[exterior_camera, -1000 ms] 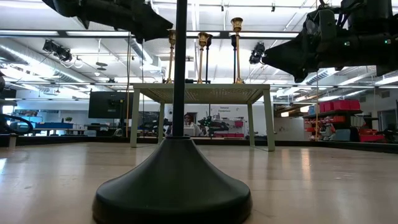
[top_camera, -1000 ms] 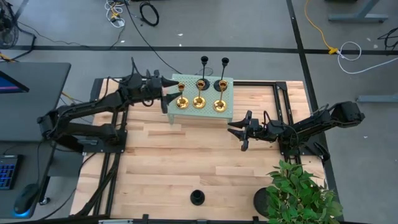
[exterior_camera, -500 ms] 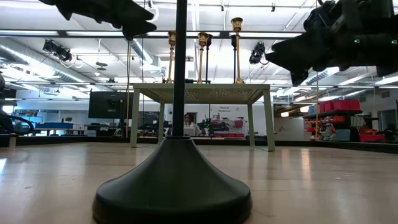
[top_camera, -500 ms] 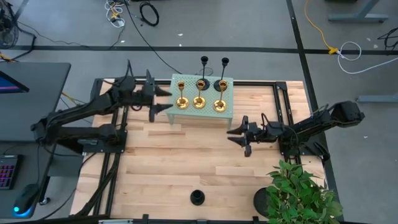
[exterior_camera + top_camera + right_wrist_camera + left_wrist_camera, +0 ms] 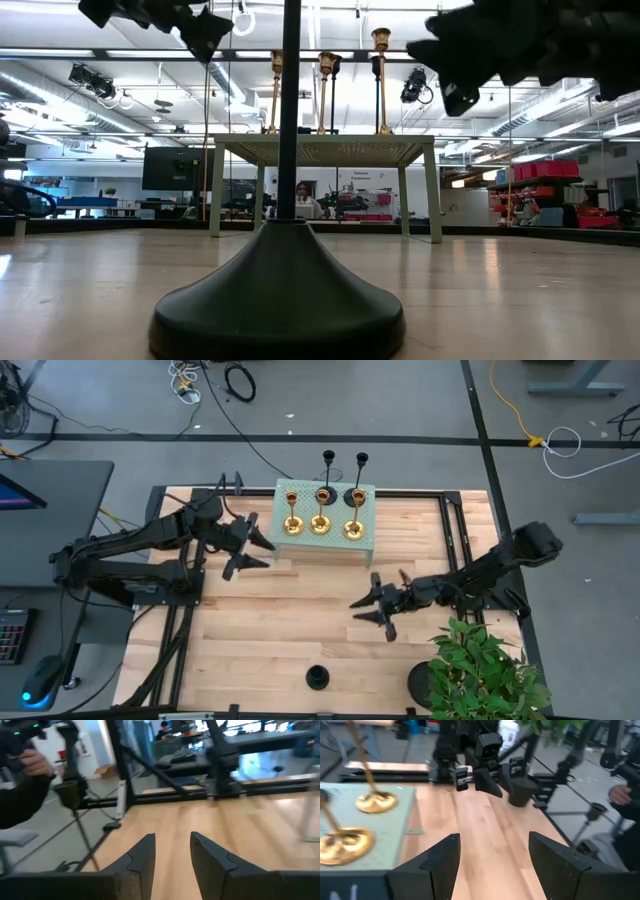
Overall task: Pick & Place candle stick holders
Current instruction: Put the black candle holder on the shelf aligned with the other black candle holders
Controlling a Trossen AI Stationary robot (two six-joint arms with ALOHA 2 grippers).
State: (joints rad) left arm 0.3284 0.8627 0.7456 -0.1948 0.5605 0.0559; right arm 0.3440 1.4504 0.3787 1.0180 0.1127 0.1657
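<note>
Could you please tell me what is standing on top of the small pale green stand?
Three brass-gold candlestick holders and two matte black candlestick holders stand on the pale green perforated stand. Their bases cover parts of its top.

Glossy brass candle stick holders [image 5: 320,512] gleam on a perforated pale-green stand [image 5: 366,532] above the light, smooth wooden tabletop [image 5: 300,620].

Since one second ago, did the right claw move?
Yes. The right claw moved away from the green stand, toward the lone black holder at the table's near edge.

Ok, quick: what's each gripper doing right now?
Left gripper: jaws open, holding nothing, beside the raised stand.
Right gripper: jaws open, empty, over bare table.
</note>
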